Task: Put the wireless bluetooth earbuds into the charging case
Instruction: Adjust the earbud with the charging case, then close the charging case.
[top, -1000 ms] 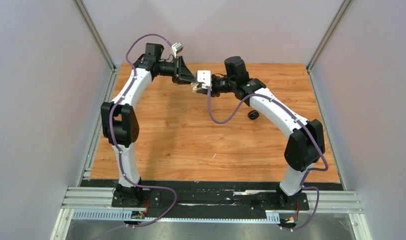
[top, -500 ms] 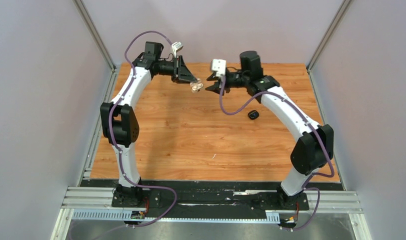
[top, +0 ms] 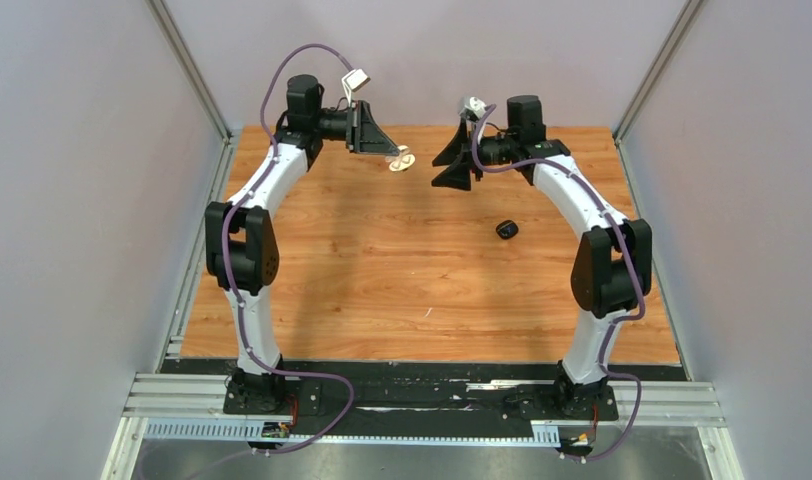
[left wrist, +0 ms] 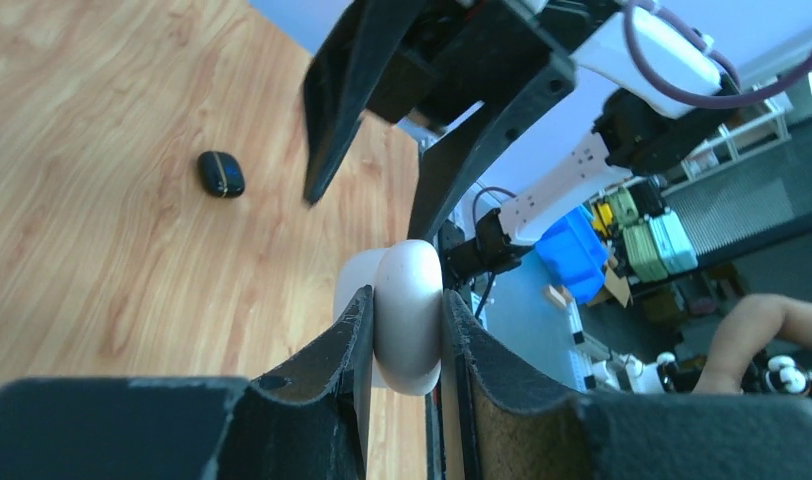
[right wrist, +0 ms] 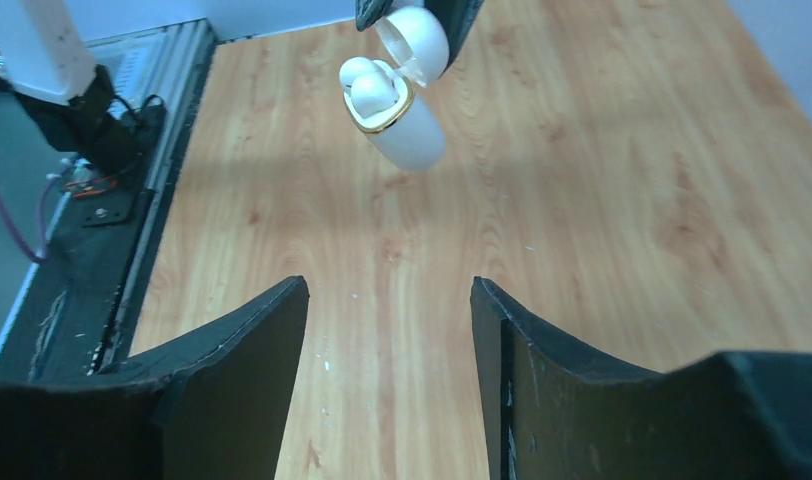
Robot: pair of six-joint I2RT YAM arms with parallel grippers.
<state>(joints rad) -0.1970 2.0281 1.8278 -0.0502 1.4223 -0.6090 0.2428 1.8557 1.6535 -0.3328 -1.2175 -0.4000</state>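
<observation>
We see white earbuds (right wrist: pixel 370 85) sitting in the open white case (right wrist: pixel 407 140). Our left gripper (left wrist: pixel 407 300) pinches that case, up in the air near the table's (top: pixel 382 280) 12 o'clock edge. At the case's 3 o'clock, our right gripper (right wrist: pixel 387 290) stands wide with nothing in it. A small black case (top: pixel 507 229) lies on the table at 4 o'clock.

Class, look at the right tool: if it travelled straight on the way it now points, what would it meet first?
Probably the open white case, held in the left tool. From the right wrist it sits slightly above the right tool's centre line, so it might pass just beneath.
</observation>
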